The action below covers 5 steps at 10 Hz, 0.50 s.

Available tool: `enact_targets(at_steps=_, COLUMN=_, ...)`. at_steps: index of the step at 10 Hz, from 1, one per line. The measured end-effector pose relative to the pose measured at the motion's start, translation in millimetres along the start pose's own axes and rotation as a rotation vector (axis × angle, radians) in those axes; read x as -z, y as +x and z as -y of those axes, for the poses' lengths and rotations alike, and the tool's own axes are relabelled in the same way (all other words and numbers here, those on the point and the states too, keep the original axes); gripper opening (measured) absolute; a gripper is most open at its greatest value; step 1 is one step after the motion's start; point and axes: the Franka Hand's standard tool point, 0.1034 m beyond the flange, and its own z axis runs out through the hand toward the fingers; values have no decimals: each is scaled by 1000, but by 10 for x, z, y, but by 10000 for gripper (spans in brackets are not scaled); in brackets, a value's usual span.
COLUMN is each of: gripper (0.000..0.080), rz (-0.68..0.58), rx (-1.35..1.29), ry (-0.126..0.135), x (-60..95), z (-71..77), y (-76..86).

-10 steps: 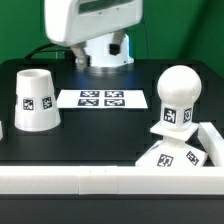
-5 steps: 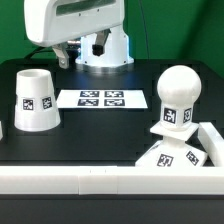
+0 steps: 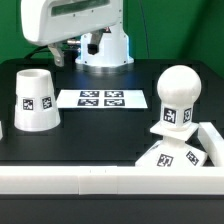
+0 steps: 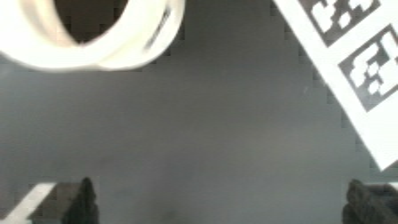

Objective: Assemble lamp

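The tapered white shade (image 3: 35, 98) stands on the black table at the exterior view's left. From the wrist its round top rim (image 4: 89, 35) shows from above. The round-headed bulb (image 3: 179, 97) stands upright at the exterior view's right. The flared base (image 3: 172, 154) stands upright beneath the bulb, against the white front wall. My gripper (image 3: 62, 56) hangs high over the back of the table, behind the shade. In the wrist view the gripper (image 4: 221, 205) is open and empty, with its dark fingertips (image 4: 75, 200) far apart over bare table.
The marker board (image 3: 102, 99) lies flat mid-table between shade and bulb and also shows in the wrist view (image 4: 356, 55). A white wall (image 3: 90, 181) runs along the table's front edge. The arm's white pedestal (image 3: 105, 50) stands at the back.
The arm has swung toward the exterior view's left, over the back of the table near the shade. The lamp parts have not moved.
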Motion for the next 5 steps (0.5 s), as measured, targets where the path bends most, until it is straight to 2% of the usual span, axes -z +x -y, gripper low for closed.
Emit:
enact_targets(at_steps=1, gripper=699, rz=2, rx=-1, ry=8, x=-31, z=9, y=-152)
enact_targets(at_steps=3, gripper=699, rz=3, rx=9, ry=17, x=-106, z=15, y=-328)
enact_targets(at_steps=5, gripper=699, rz=12, rx=20, ry=30, x=-196, z=-15, y=-403)
